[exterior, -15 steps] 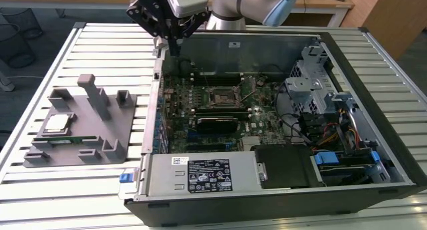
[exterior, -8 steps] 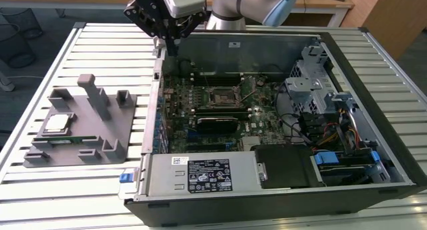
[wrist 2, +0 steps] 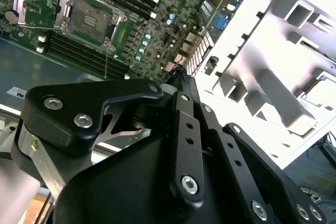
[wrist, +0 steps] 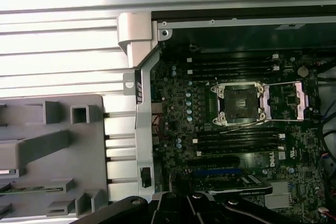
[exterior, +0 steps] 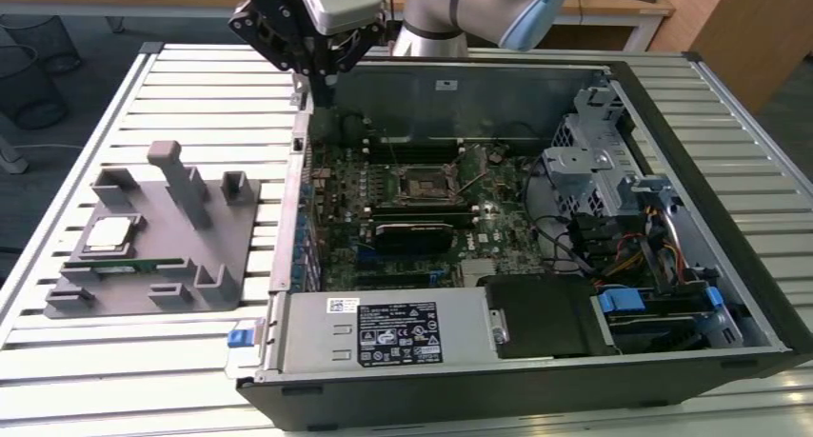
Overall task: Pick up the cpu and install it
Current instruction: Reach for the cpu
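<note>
Exterior view: the gripper (exterior: pixel 318 73) hangs over the computer case's (exterior: pixel 508 404) far corner on the exterior view's left, and the jaws look pinched together on nothing. The cpu (exterior: pixel 109 235) lies flat on the gray holder (exterior: pixel 216 242), outside the case on that same side and nearer the camera.

Second wrist view: the cpu (wrist 2: pixel 319 95) sits well apart from the gripper (wrist 2: pixel 182 77).

First wrist view: the socket (wrist: pixel 239 103) inside the case looks open and empty.

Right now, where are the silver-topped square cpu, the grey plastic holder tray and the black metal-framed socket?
silver-topped square cpu (exterior: pixel 107 233), exterior view, middle of its metal top plate.
grey plastic holder tray (exterior: pixel 228 242), exterior view, bare flat base.
black metal-framed socket (wrist: pixel 239 103), first wrist view, centre of its open recess.
</note>
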### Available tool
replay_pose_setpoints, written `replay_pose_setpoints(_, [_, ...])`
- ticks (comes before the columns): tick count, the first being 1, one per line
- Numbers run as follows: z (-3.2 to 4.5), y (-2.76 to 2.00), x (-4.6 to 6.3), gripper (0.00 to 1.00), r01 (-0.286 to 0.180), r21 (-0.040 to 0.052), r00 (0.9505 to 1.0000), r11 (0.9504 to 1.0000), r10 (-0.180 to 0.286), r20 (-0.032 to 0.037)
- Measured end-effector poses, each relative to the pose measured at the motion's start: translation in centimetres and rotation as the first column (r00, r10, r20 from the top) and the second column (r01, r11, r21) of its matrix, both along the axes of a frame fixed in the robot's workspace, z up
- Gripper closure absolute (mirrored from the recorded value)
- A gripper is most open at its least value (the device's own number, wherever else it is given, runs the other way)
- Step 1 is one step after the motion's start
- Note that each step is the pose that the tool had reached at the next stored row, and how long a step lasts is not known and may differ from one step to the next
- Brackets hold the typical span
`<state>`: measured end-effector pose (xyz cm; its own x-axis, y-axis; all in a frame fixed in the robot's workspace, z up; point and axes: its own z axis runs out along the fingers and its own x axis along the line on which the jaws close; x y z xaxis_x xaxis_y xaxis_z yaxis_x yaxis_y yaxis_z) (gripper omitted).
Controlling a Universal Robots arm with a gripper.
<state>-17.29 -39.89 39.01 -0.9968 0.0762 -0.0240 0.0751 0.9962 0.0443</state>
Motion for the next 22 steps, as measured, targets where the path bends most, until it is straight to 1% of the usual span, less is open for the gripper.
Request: replay_pose_setpoints(22, [-0.15, 0.0, -1.5, 0.89, 0.0, 0.0001, 1.0, 1.0, 0.0, 0.0001])
